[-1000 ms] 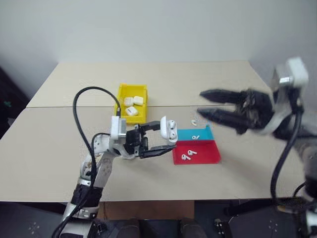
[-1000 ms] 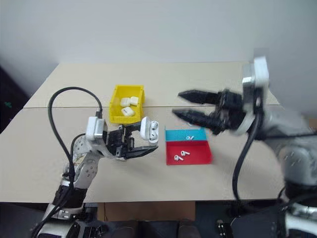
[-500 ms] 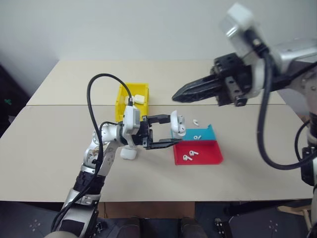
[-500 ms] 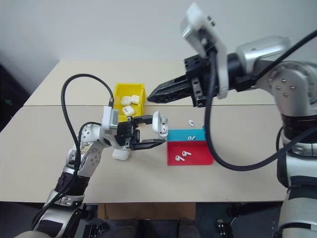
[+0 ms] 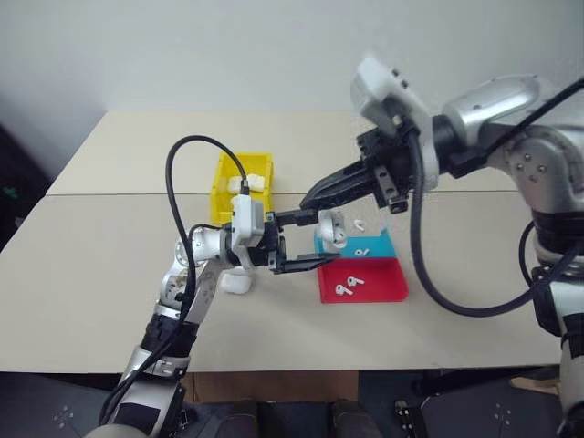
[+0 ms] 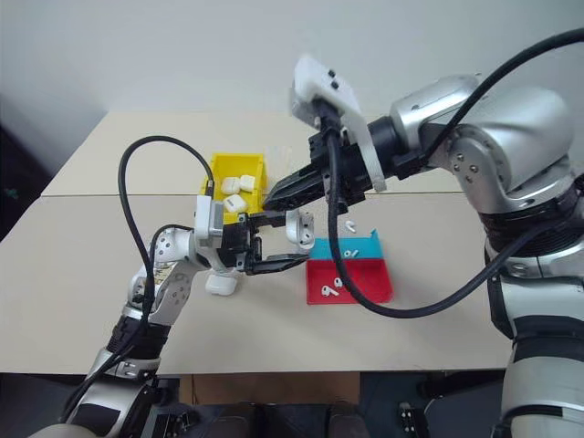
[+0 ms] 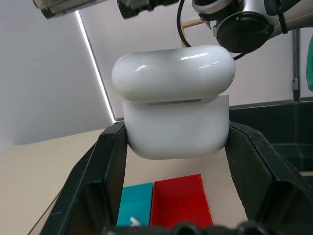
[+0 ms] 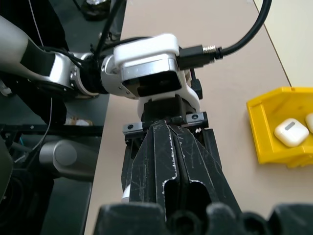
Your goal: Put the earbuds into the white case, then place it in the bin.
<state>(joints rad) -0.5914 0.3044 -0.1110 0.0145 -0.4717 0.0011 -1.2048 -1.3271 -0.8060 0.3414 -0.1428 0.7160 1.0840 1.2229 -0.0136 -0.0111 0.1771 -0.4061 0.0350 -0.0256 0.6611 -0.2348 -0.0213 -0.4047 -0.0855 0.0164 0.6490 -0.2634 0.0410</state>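
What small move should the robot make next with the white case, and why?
Probably press the right gripper, jaws shut, gently down on the lid: its tip is at the white case clamped in the left gripper, and a thin seam shows under the lid.

Lab — bare table, blank wall.

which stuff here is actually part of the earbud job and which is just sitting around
Part of the job:
- white case, clamped in the left gripper
- right gripper, shut, tips at the case
- earbuds in the red and blue trays
- yellow bin

Just lying about:
- spare case on the table
- loose earbud beyond the blue tray
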